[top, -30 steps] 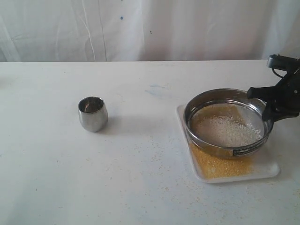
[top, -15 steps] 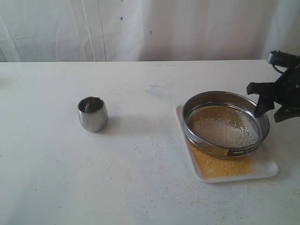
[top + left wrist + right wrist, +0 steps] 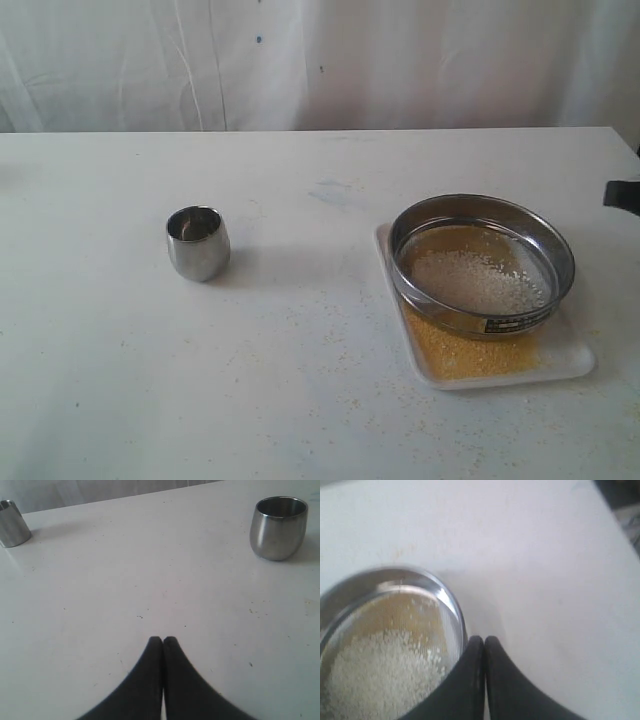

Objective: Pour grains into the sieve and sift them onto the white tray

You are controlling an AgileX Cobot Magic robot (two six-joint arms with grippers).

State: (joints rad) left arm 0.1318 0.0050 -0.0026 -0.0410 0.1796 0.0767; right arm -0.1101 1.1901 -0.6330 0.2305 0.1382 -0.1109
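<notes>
The sieve (image 3: 482, 262) rests on the white tray (image 3: 572, 362), right of the table's middle. Pale coarse grains (image 3: 478, 280) lie on its mesh, and fine yellow grains (image 3: 465, 352) cover the tray below and in front of it. In the right wrist view my right gripper (image 3: 484, 639) is shut and empty, just outside the sieve's rim (image 3: 454, 600), with pale grains (image 3: 380, 675) inside the rim. Only a dark bit of the right arm (image 3: 622, 195) shows at the exterior view's right edge. My left gripper (image 3: 163, 639) is shut and empty over bare table.
A small steel cup (image 3: 198, 242) stands upright left of centre, also seen as the cup (image 3: 278, 527) in the left wrist view. A second steel cup (image 3: 12, 522) stands farther off. Stray grains dot the table around the tray. A white curtain hangs behind the table.
My right gripper let go of the sieve's rim, pulled back to the right almost out of the exterior view, and shut. The sieve settled on the tray. The left gripper stayed shut.
</notes>
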